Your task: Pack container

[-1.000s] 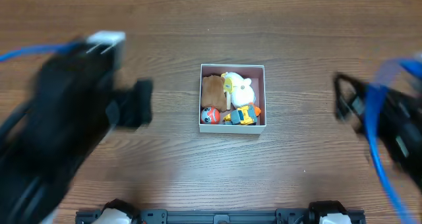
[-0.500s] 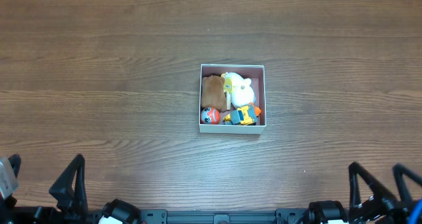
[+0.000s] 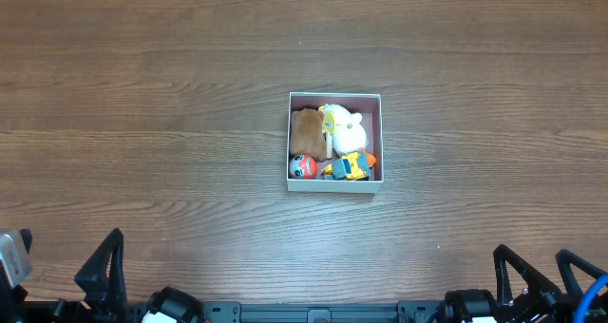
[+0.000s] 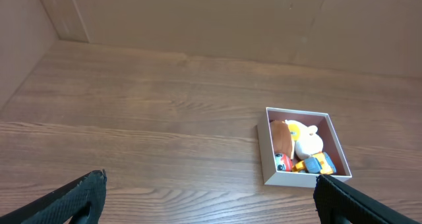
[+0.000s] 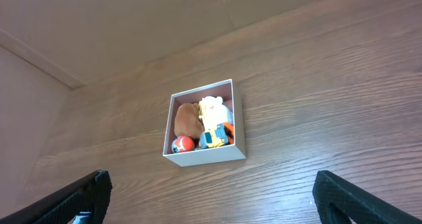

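Observation:
The container (image 3: 332,186), a square white-walled box with a pink inside, sits at the table's middle. It holds a brown plush (image 3: 306,128), a white plush (image 3: 348,128), a red ball (image 3: 301,165) and a yellow-blue toy vehicle (image 3: 350,166). My left gripper (image 3: 65,256) is open and empty at the near left edge, far from the box. My right gripper (image 3: 532,266) is open and empty at the near right edge. The left wrist view shows the container (image 4: 297,180) ahead to the right of the open jaws (image 4: 210,184). The right wrist view shows it (image 5: 204,157) ahead of the open jaws (image 5: 211,184).
The wooden table (image 3: 171,123) is bare around the box. A low wooden wall (image 4: 198,20) runs along the far side and the left side.
Both arms have pulled back from over the table to the near edge. The box and its toys have not moved.

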You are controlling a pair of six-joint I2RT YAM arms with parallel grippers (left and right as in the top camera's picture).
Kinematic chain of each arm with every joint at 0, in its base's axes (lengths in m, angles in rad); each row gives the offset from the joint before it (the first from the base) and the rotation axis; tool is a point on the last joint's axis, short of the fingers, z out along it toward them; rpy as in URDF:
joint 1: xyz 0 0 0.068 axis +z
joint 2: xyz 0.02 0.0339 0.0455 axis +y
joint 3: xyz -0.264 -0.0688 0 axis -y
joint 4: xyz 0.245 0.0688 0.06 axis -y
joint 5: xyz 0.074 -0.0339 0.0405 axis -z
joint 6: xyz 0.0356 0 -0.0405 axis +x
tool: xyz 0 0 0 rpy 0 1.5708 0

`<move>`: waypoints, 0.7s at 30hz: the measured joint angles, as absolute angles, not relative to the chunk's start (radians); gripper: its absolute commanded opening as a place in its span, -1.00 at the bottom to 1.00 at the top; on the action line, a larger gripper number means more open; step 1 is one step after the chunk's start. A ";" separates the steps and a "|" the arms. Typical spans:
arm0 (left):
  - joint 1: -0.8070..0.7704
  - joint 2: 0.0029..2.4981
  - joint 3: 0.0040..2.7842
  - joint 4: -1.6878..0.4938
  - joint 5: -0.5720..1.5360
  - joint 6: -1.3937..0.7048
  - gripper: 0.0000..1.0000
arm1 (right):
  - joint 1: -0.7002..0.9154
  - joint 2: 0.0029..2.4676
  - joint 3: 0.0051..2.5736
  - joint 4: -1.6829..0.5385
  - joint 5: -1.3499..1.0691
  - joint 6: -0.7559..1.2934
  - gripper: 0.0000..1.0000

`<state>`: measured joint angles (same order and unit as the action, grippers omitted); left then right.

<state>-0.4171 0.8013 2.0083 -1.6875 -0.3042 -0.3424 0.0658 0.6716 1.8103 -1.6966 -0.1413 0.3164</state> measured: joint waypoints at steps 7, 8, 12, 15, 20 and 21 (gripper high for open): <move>-0.417 0.801 2.008 -1.687 -0.304 -0.342 1.00 | 0.066 0.669 1.797 -1.574 -0.042 0.279 1.00; -0.417 0.801 2.008 -1.688 -0.304 -0.342 1.00 | 0.066 0.666 1.784 -1.534 -0.035 0.254 1.00; -0.417 0.801 2.007 -1.688 -0.305 -0.342 1.00 | 0.065 0.631 1.672 -1.365 -0.007 0.148 1.00; -0.417 0.801 2.006 -1.689 -0.305 -0.342 1.00 | 0.065 0.570 1.525 -1.269 0.004 0.102 1.00; -0.417 0.801 2.003 -1.692 -0.309 -0.342 1.00 | 0.065 0.422 1.145 -1.055 0.007 0.069 1.00; -0.417 0.801 2.003 -1.692 -0.310 -0.342 1.00 | 0.065 0.397 1.077 -1.013 0.007 0.069 1.00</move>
<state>-0.4171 0.8013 2.0029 -1.6917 -0.3103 -0.3424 0.0654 0.3973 1.0771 -1.0134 0.0067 0.0689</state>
